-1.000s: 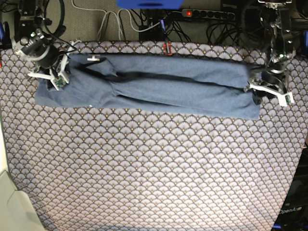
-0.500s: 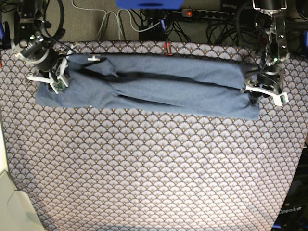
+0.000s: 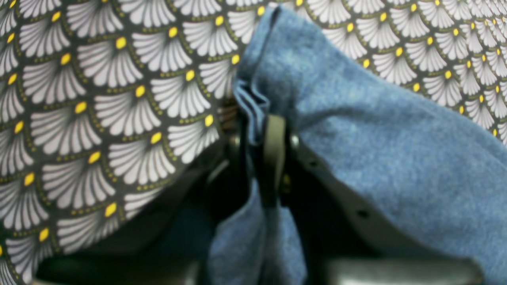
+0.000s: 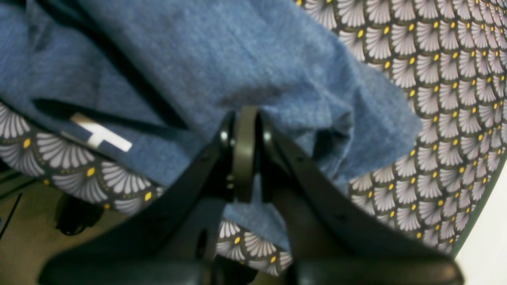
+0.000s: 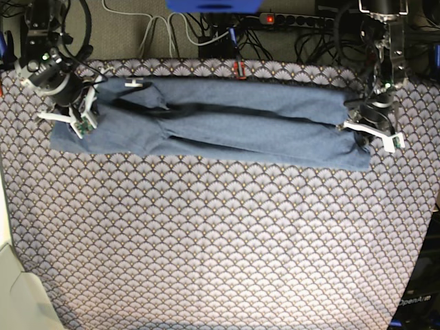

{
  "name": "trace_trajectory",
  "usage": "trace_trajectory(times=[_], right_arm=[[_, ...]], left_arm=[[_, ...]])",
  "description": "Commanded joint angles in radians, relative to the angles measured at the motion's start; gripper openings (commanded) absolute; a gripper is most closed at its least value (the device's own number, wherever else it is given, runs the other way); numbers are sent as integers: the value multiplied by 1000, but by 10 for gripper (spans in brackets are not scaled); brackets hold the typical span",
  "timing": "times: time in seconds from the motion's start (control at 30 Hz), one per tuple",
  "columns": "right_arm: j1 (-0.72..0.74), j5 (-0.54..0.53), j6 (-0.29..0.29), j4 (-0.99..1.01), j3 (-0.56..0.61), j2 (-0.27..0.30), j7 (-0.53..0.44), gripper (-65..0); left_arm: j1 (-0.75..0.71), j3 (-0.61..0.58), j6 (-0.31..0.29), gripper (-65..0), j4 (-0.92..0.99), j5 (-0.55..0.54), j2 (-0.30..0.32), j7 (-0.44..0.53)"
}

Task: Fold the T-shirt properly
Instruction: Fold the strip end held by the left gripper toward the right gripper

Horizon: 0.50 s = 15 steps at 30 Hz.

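1 T-shirt (image 5: 227,127), 2 tools (image 3: 263,130) (image 4: 245,130) both pinching it.

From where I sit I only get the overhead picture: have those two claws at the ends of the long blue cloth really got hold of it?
Observer: At the left gripper, the wrist camera shows a bunched, layered edge of the T-shirt pinched between its fingers.
Operator: And the one at the other end?
Observer: The right gripper is shut on T-shirt fabric too; cloth bulges up just past its fingers.
Operator: There is a tiny white speck near that end. What is it?
Observer: Up close it is a small white label at the T-shirt's edge, to one side of the gripper, above the patterned tablecloth.
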<state>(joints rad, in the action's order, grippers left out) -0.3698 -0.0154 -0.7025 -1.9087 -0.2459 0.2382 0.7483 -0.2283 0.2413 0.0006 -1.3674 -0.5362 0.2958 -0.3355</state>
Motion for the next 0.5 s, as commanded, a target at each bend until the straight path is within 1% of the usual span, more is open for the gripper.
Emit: trace_trajectory(times=[0.0,0.07,0.13,0.23,0.27,0.33,0.4,0.47], right_arm=[[2,-7,4,-15,-3,13,-16,-650],[2,-7,4,-15,-3,13,-16,-650],[2,-7,4,-13,-3,13,-16,-650],[4,-7,4,2,-3,11,-16,-650],[5,-7,4,19,-3,13,-16,-650],[24,-7,4,70,-2,14,-16,-650],[39,-7,4,127,-2,17,-23,-650],[42,-7,4,163,-2,33,-25,-650]], left_arm=[[-23,-1,-6,-597,-22,-9,1,-47],[-41,-3,-6,-597,-94,-37,-2,-47],[-55,-3,-6,-604,-171,-68,-19,-47],[-62,-21,-3,-650,-295,-83,-45,-49],[-62,-41,2,-647,-332,-81,-50,-50],[-61,-92,2,-645,-399,-83,-54,-86],[-53,-147,3,-646,-452,-83,-57,-153],[-53,-193,3,-646,-495,-81,-82,-201]])
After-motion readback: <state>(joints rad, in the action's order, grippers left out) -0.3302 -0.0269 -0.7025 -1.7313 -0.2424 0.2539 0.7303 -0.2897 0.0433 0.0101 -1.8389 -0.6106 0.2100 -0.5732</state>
